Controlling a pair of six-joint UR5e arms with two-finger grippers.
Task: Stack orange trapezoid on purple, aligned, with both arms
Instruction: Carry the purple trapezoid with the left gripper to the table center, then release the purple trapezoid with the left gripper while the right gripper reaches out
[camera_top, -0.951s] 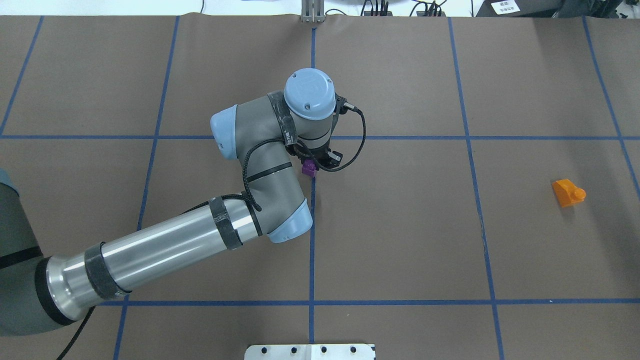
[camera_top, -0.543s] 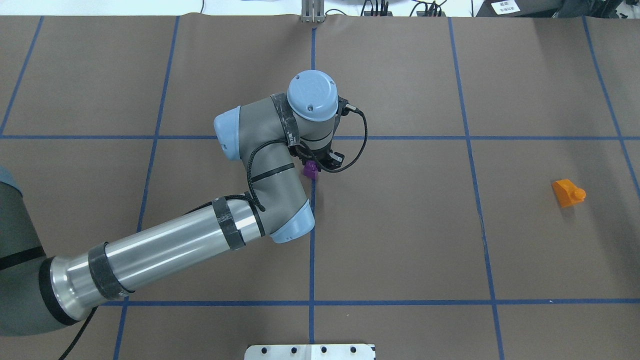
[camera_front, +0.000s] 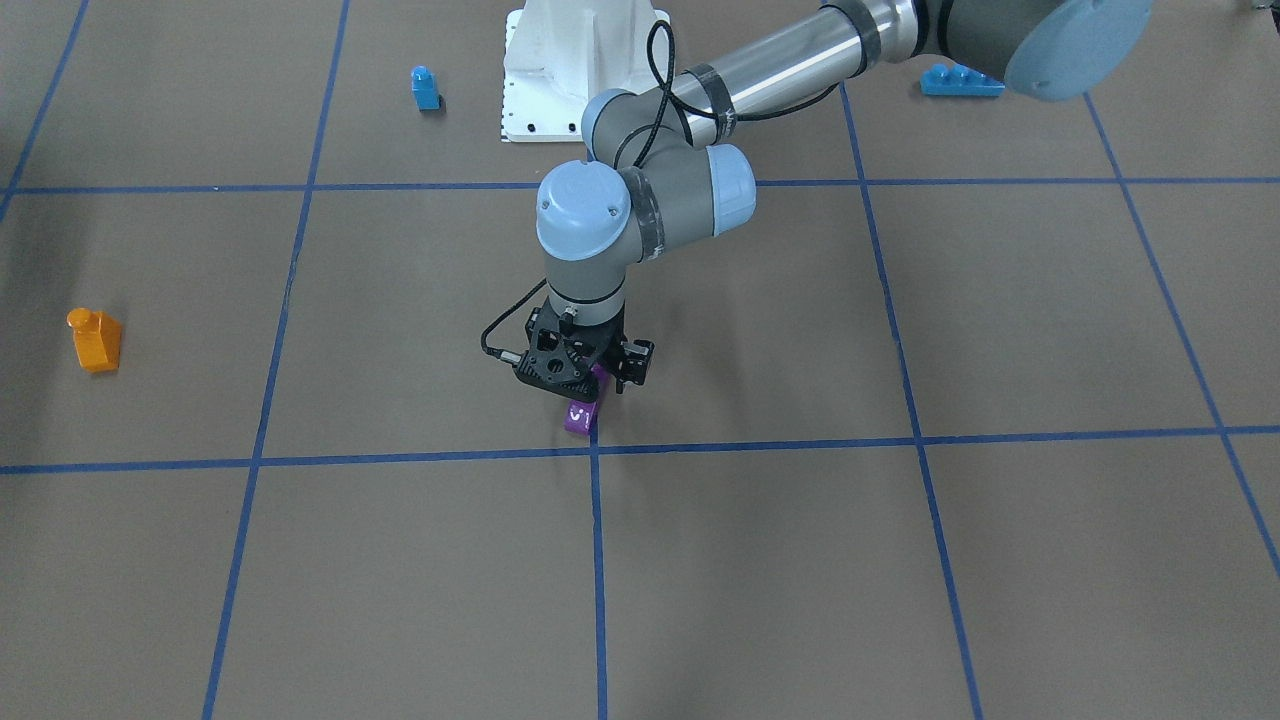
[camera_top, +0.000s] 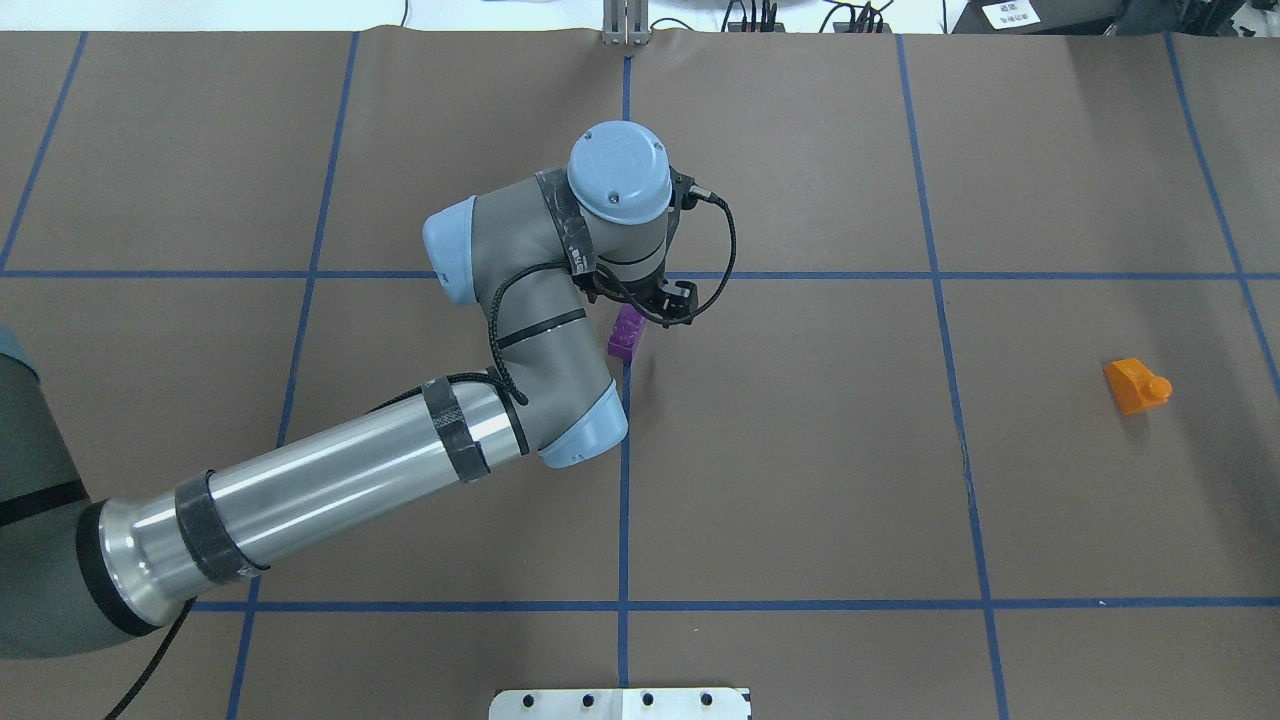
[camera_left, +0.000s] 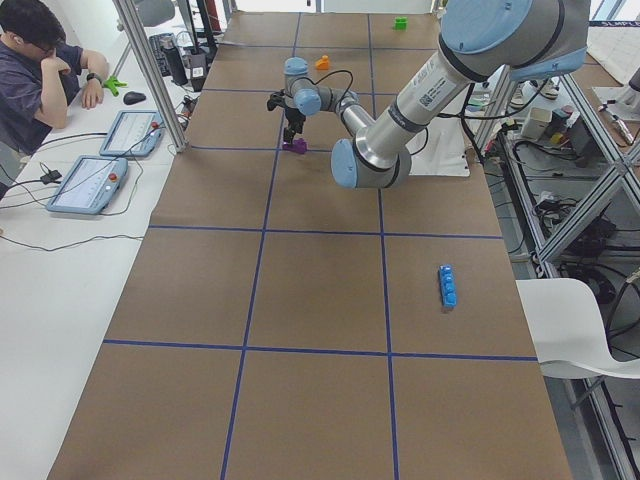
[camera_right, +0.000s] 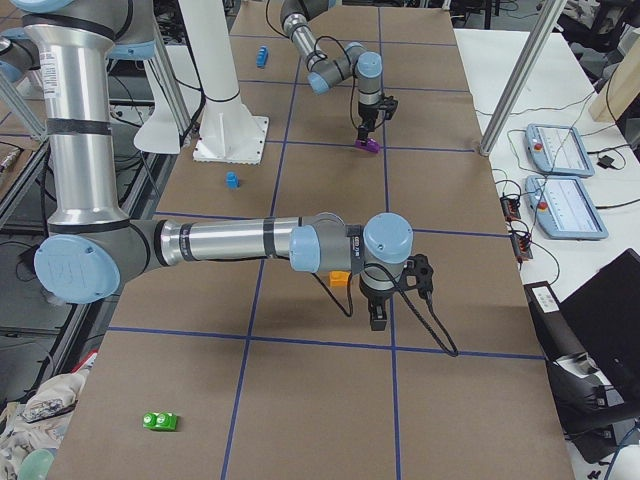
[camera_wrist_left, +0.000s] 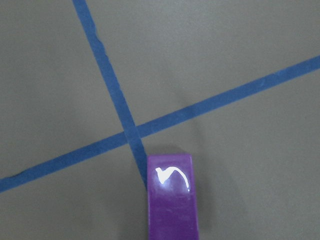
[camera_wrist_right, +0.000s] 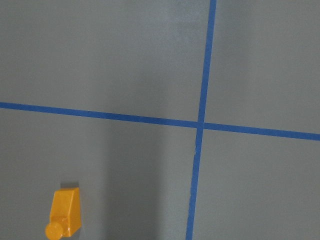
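Hanging nearest in the right-end view, the right gripper (camera_right: 378, 320) points down above the table (camera_top: 800, 480); whether its fingers are spread cannot be told; the orange trapezoid (camera_wrist_right: 64, 218) lies on its side toward the lower left of that wrist's view, stud toward the bottom edge, long axis nearly up-down there, so this nearer arm probably must shift across to it. Farthest, beside a tape crossing (camera_wrist_left: 131, 134), the left gripper (camera_front: 592, 385) stands over the purple (camera_front: 580, 416), one end seemingly between its fingers; pinched or loose, I cannot tell.
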